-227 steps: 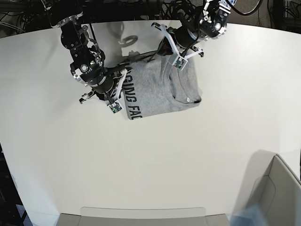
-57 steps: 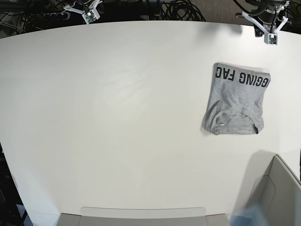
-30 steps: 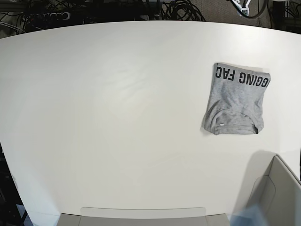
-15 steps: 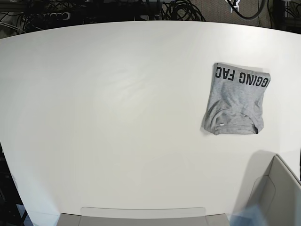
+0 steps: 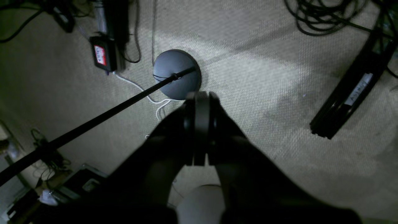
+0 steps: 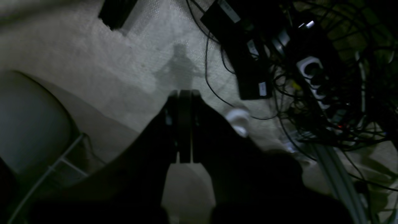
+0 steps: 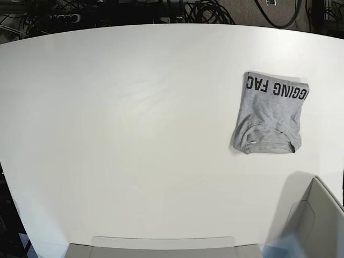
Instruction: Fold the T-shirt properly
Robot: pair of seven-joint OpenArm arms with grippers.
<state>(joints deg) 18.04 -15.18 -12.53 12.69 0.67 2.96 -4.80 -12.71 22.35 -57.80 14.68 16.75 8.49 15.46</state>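
Note:
The grey T-shirt [image 7: 270,113] lies folded into a compact rectangle on the right side of the white table [image 7: 134,134], black lettering along its far edge and the collar toward the near edge. Neither arm shows in the base view. My left gripper [image 5: 199,96] is shut, with nothing between its fingers, and hangs over the carpeted floor. In the right wrist view my right gripper [image 6: 182,93] is likewise shut and empty above the floor, beside a tangle of cables. Both are away from the T-shirt.
A grey bin [image 7: 317,226] stands at the table's near right corner. A round stand base [image 5: 177,73] with a black pole lies on the carpet below the left gripper. A power strip and cables [image 6: 311,77] crowd the floor near the right gripper.
The last piece of an arm at the top right edge of the base view has withdrawn out of sight. The T-shirt has not moved.

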